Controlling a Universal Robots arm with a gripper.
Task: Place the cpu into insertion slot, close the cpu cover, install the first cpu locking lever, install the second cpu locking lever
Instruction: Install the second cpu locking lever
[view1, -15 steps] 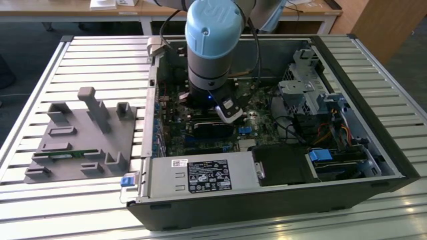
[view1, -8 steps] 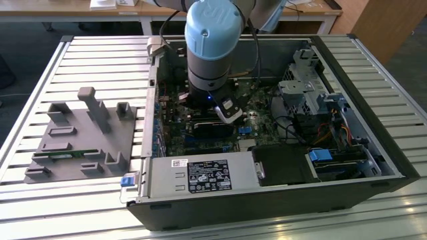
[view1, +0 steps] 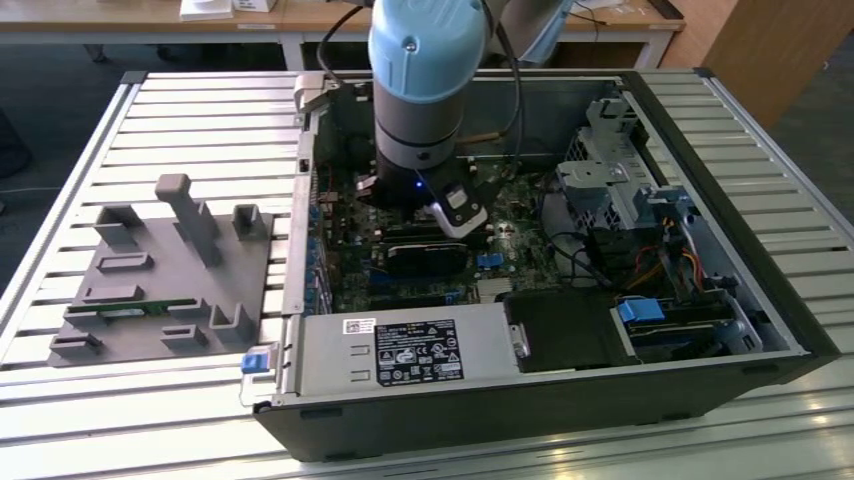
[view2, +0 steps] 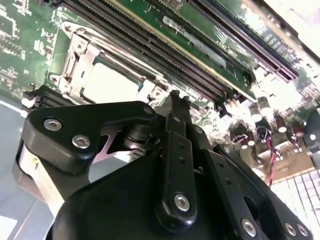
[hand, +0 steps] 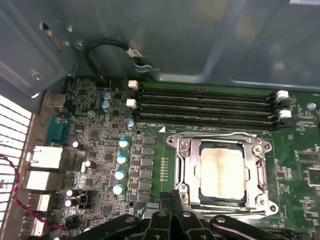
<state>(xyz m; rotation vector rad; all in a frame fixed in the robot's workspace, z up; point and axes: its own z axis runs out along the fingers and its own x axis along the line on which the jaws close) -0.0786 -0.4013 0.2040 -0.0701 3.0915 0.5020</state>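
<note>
The cpu (hand: 221, 170) lies flat in the insertion slot (hand: 202, 192), its pale metal face up and showing through the window of the cpu cover (hand: 186, 159). The cover appears to be down over the chip, its silver frame lying level around all four sides of the socket in both wrist views. In the second wrist view the same chip (view2: 111, 82) sits inside its frame just beside the long memory slots (view2: 165, 60), which run parallel to one edge of the socket.

Taking the socket as landmark: in the first wrist view the four memory slots (hand: 205, 106) lie along its far edge, a column of blue-topped capacitors (hand: 120, 167) stands off one side, and the gripper (hand: 171, 196) meets the edge opposite the memory slots. The fingers (hand: 165, 205) are pressed together, with nothing visibly caught between them. Their tips sit at or just above the socket's near rim, near one corner; contact cannot be confirmed.

Judgement: the chip lies directly ahead of the fingertips, across the frame edge, so the work now concerns the rim hardware, not the chip. Whether either locking lever is latched cannot be determined.

In the exterior view the arm (view1: 420, 90) descends into the open computer case (view1: 534, 415), over the motherboard (view1: 350, 280).
</note>
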